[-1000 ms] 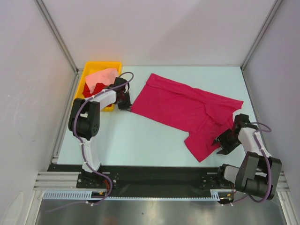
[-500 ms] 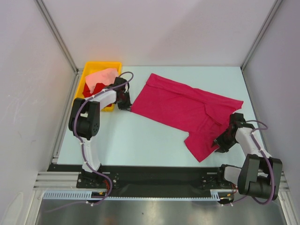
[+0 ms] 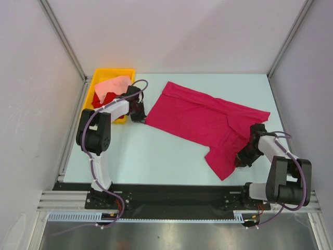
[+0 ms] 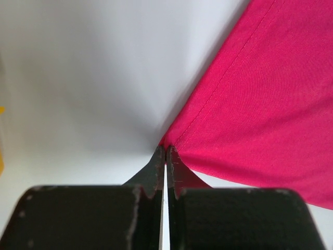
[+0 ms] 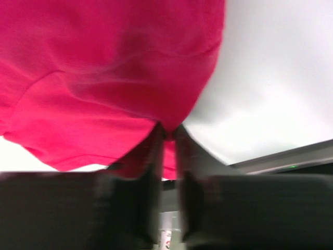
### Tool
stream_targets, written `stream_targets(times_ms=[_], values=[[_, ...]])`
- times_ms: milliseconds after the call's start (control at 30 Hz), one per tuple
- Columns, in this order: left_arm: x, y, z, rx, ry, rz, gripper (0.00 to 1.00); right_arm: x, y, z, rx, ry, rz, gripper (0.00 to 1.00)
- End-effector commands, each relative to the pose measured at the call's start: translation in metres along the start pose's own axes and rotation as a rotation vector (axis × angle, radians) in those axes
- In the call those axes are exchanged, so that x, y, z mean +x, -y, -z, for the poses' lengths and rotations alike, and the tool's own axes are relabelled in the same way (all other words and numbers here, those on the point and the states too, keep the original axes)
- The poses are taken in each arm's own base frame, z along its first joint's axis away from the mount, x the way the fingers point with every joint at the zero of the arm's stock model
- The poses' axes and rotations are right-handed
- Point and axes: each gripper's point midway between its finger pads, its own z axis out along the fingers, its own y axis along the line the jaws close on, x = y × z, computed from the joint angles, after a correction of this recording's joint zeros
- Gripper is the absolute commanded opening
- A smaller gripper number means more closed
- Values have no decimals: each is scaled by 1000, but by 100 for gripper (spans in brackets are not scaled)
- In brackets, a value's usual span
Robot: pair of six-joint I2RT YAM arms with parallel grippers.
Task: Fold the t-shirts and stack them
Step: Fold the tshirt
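A magenta-crimson t-shirt (image 3: 203,119) lies spread flat on the pale table, one sleeve folded toward the front right. My left gripper (image 3: 139,116) sits at the shirt's left corner; in the left wrist view its jaws (image 4: 165,149) are shut on that hemmed corner (image 4: 177,141). At the shirt's near right edge my right gripper (image 3: 243,157) has narrowed its jaws onto a bunched fold of the cloth (image 5: 130,78), which shows between the blurred fingers (image 5: 167,131). A salmon-pink t-shirt (image 3: 112,85) and a bright red t-shirt (image 3: 98,102) lie crumpled in the bin.
The yellow bin (image 3: 115,71) stands at the back left, right beside my left arm. White walls with metal frame posts close in the table on three sides. A black rail (image 3: 171,190) runs along the near edge.
My right gripper has slid in toward the shirt's near right edge and its jaws have narrowed onto the cloth. The left gripper and the shirt's left corner have stayed put.
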Motion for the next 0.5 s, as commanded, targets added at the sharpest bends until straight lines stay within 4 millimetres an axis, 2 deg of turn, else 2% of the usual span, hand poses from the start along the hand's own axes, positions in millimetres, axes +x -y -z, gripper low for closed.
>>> stream_targets(times_ms=[0,33,167,333,467], values=[[-5,1,0,13,31,22,0,-9,0,-2,19,35,-1,10],[-5,1,1,13,35,26,0,-7,0,-2,17,29,1,0],[-4,0,7,10,46,36,0,5,4,4,8,14,-4,0],[-6,3,21,25,85,51,0,14,5,23,-45,28,-21,0],[-14,12,31,60,110,56,0,3,-1,30,-70,32,-2,0]])
